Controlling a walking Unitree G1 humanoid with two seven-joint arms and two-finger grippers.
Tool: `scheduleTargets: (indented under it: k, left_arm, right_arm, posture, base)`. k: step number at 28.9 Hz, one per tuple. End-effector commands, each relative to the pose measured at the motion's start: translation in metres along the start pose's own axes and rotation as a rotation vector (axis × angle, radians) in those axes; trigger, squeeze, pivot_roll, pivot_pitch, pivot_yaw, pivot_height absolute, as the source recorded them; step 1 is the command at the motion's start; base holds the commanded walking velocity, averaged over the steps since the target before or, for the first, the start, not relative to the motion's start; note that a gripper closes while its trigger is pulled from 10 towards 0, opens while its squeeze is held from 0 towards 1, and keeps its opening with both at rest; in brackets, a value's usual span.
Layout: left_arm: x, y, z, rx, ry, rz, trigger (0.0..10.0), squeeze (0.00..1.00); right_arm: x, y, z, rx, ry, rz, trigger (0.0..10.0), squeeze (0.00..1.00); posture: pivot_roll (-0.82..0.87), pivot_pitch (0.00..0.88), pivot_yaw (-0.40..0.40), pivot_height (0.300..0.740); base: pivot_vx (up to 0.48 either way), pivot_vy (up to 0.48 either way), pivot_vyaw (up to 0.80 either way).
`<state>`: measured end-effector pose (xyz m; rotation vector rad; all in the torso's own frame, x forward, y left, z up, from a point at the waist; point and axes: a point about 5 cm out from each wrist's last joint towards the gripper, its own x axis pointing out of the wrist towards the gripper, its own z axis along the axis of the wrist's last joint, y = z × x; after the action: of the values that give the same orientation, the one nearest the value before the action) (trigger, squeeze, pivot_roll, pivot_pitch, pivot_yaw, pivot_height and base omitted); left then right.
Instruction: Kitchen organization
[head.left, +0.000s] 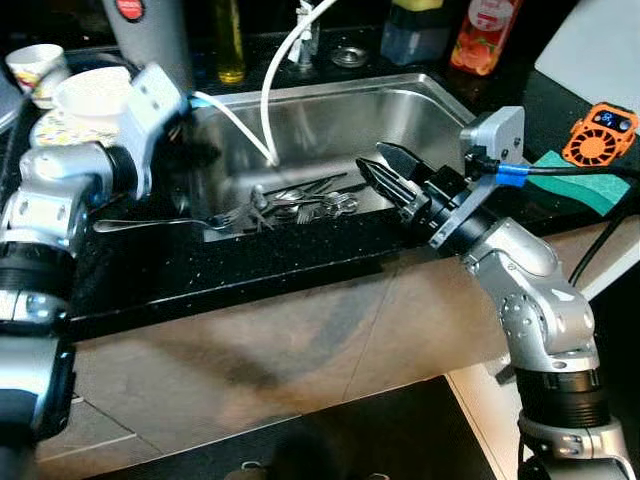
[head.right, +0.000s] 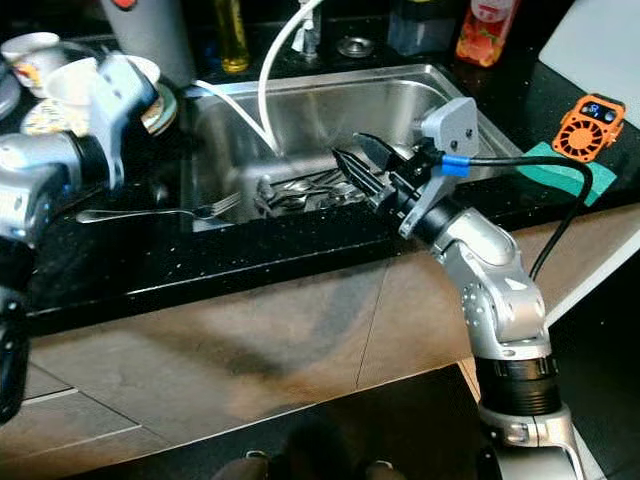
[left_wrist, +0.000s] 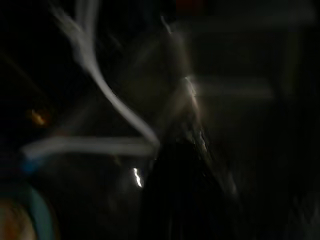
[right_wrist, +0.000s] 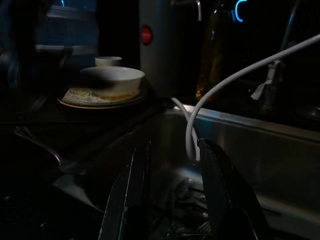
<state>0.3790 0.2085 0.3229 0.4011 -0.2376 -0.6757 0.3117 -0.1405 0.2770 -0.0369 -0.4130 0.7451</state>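
A steel sink (head.left: 440, 100) holds a pile of cutlery (head.left: 300, 202) on its floor. One fork (head.left: 165, 224) lies on the black counter to the left, its tines over the sink's edge. My right gripper (head.left: 372, 155) hovers over the sink's right half, well above and to the right of the cutlery, open and holding nothing. The right wrist view shows its two fingers (right_wrist: 130, 195) apart, pointing across the basin. My left gripper (head.left: 178, 112) is at the sink's back left corner beside the plates, its end lost in shadow; the left wrist view is dark and blurred.
A white hose (head.left: 272, 95) loops from the tap into the sink. Stacked plates and bowls (head.left: 85, 100) stand at the back left by a grey jug (head.left: 150, 30). Bottles (head.left: 483, 35) line the back. An orange gadget (head.left: 600, 133) and a green cloth (head.left: 580, 180) lie to the right.
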Motion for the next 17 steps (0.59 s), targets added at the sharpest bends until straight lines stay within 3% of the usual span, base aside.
scheduleTargets:
  k: [1, 5, 10, 11, 12, 17]
  left_arm:
    - [-0.001, 0.012, 0.019, -0.033, -0.117, 0.114, 10.0, 0.00]
    - [0.000, 0.019, 0.038, -0.030, -0.190, 0.184, 10.0, 0.00]
    - [0.000, 0.019, 0.043, -0.001, -0.162, 0.175, 10.0, 0.00]
    - [-0.002, 0.016, 0.037, 0.077, -0.064, 0.116, 10.0, 0.00]
    - [-0.004, 0.015, 0.033, 0.089, -0.019, 0.074, 10.0, 0.00]
    - [-0.009, 0.013, 0.027, 0.102, 0.031, 0.005, 10.0, 0.00]
  right_arm:
    - [0.000, 0.001, 0.000, 0.007, 0.000, 0.006, 10.0, 0.00]
    - [-0.001, 0.001, 0.001, 0.007, 0.001, 0.007, 10.0, 0.00]
    - [-0.001, 0.000, 0.001, 0.007, 0.001, 0.007, 10.0, 0.00]
    - [0.000, 0.001, 0.001, 0.008, 0.001, 0.008, 10.0, 0.00]
    - [0.000, 0.001, 0.001, 0.008, 0.000, 0.008, 10.0, 0.00]
    - [0.001, 0.001, 0.001, 0.008, 0.000, 0.010, 10.0, 0.00]
  posture:
    - [0.11, 0.158, -0.010, 0.740]
    - [0.10, 0.160, -0.011, 0.740]
    - [0.11, 0.160, -0.013, 0.740]
    - [0.11, 0.160, -0.014, 0.740]
    - [0.11, 0.160, -0.014, 0.740]
    - [0.11, 0.160, -0.014, 0.740]
  base:
    - [0.000, 0.000, 0.00]
    - [0.000, 0.000, 0.00]
    - [0.000, 0.000, 0.00]
    - [0.000, 0.000, 0.00]
    - [0.000, 0.000, 0.00]
    - [0.000, 0.000, 0.00]
